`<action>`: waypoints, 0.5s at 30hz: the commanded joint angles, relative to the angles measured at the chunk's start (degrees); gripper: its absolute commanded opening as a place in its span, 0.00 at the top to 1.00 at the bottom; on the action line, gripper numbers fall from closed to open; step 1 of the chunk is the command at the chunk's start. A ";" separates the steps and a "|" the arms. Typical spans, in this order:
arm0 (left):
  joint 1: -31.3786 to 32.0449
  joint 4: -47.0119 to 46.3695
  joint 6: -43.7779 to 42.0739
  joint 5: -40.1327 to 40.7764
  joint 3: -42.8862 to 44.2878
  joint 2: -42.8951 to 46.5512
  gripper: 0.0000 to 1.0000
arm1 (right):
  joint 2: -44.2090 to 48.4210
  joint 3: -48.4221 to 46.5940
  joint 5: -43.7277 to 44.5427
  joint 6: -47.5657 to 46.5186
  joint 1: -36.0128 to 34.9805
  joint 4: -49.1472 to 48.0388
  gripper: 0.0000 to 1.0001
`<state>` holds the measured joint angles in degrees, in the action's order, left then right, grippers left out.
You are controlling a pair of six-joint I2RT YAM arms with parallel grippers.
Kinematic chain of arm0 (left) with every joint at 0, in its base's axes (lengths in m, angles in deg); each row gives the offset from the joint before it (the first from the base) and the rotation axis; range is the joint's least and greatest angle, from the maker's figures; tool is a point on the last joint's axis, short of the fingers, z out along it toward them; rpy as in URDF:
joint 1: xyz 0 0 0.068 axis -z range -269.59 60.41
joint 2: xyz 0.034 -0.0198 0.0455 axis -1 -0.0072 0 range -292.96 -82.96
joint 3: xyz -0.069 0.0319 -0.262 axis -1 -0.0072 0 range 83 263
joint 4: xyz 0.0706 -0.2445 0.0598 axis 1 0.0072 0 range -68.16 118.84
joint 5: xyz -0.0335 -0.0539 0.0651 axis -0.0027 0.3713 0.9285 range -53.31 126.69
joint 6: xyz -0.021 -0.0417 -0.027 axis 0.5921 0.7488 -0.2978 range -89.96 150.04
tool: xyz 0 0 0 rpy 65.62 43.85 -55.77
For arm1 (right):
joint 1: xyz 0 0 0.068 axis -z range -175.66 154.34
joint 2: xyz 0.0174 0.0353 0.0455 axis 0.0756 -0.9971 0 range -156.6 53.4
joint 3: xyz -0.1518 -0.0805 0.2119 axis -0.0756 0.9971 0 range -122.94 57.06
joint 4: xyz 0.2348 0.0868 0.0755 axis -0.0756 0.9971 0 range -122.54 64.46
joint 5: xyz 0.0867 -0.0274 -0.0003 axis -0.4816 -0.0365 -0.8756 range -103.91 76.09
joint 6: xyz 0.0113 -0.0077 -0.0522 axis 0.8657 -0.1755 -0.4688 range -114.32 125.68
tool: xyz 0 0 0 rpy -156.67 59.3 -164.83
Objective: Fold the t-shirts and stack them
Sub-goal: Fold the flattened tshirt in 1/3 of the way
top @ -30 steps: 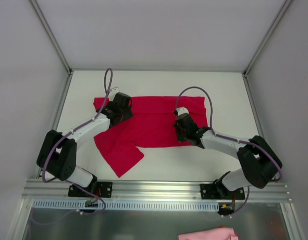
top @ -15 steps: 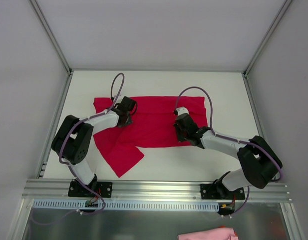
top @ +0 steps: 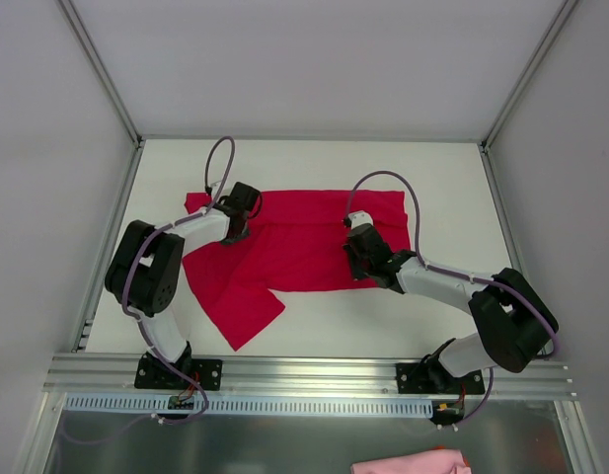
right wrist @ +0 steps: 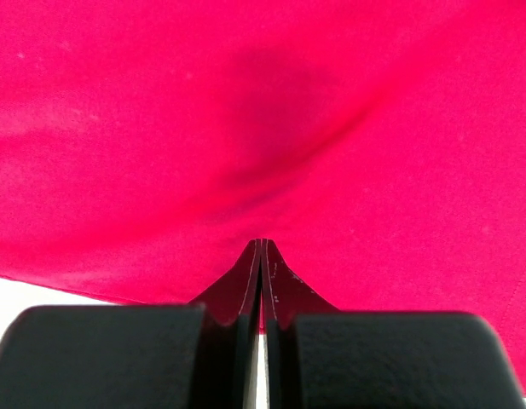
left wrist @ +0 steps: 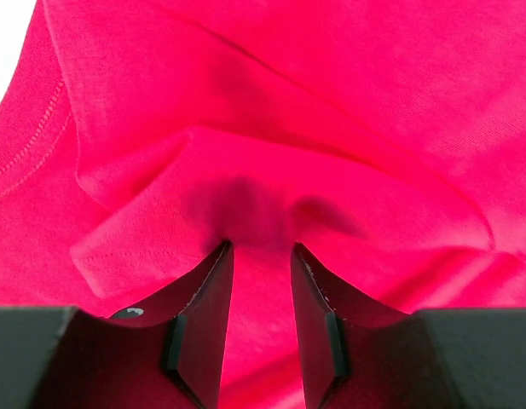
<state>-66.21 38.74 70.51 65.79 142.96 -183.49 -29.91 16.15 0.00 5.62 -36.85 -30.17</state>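
Note:
A crimson t-shirt (top: pixel 304 242) lies spread across the white table, with a flap trailing toward the near left. My left gripper (top: pixel 241 222) is at the shirt's left shoulder area. In the left wrist view its fingers (left wrist: pixel 261 247) stand a little apart above the t-shirt (left wrist: pixel 331 102), with nothing between the tips. My right gripper (top: pixel 355 255) sits on the shirt's right half, near its front hem. In the right wrist view its jaws (right wrist: pixel 261 241) are pressed together, tips against the t-shirt (right wrist: pixel 245 111), with a crease running off from them. Whether they pinch cloth is not visible.
A pale pink cloth (top: pixel 408 462) lies below the metal rail (top: pixel 304 375) at the near edge. Grey walls enclose the table on the left, right and far sides. Purple cables loop above both wrists.
My left gripper narrowed above the cloth and shifted left toward the sleeve. The right arm has not moved.

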 commanded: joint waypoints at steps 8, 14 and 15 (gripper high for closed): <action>-2.55 3.40 0.49 3.24 6.22 -2.57 0.73 | -1.42 -1.98 2.09 -1.26 -0.29 -0.97 0.99; -2.63 4.80 0.31 5.35 7.71 -1.42 1.00 | -3.61 -3.04 2.17 -1.44 -0.38 -0.61 0.99; -2.72 5.06 0.14 5.96 8.23 -1.51 1.00 | -3.79 -3.21 2.26 -1.44 -0.38 -0.44 0.99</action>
<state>-68.33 41.98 70.70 68.44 148.47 -185.96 -33.30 15.72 0.67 4.70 -36.85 -30.13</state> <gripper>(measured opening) 0.011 0.015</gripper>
